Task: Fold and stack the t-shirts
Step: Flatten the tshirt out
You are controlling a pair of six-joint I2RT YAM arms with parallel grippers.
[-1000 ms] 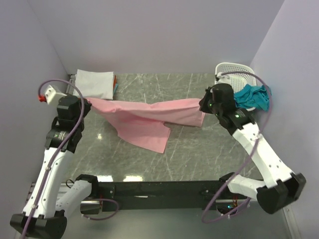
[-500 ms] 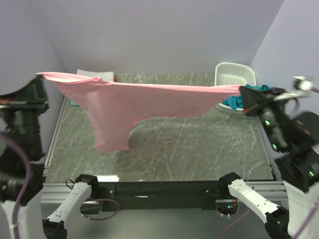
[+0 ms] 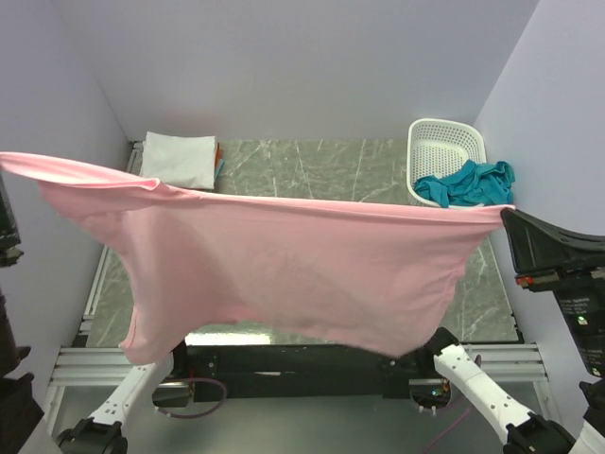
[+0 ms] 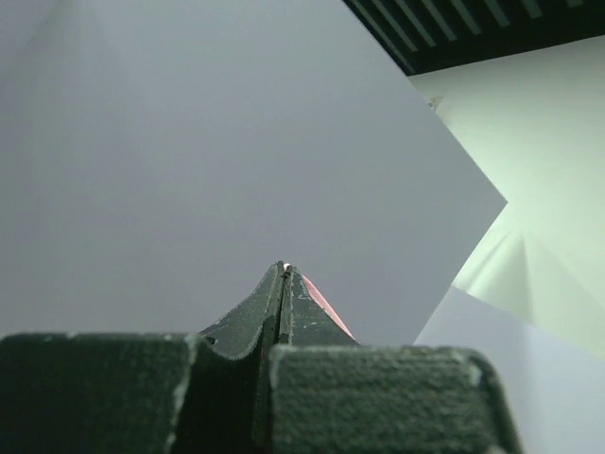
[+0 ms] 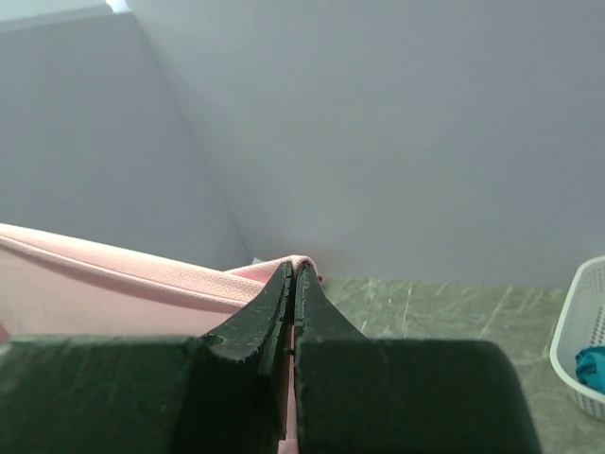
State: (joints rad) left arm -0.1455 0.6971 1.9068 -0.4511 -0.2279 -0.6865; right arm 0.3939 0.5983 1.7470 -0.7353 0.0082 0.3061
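The light pink t-shirt (image 3: 284, 270) hangs stretched wide and high above the table, close to the top camera, held by both corners. My left gripper (image 4: 285, 270) is shut on its left end; a pink sliver (image 4: 326, 305) shows beside the fingers; it is out of the top view at the left edge. My right gripper (image 5: 296, 269) is shut on the right end (image 5: 142, 274); it shows at the right of the top view (image 3: 515, 219). A folded white t-shirt (image 3: 180, 158) lies at the back left, orange-red and teal edges (image 3: 218, 161) under it. A teal t-shirt (image 3: 465, 183) hangs over the basket.
A white lattice basket (image 3: 444, 147) stands at the back right on the grey marble table (image 3: 331, 170). Lilac walls close the back and both sides. The pink shirt hides most of the table's middle and front in the top view.
Both arms have lifted higher and spread farther apart. The pink t-shirt has risen from the table and now hangs spread out, wider and nearer the top camera.
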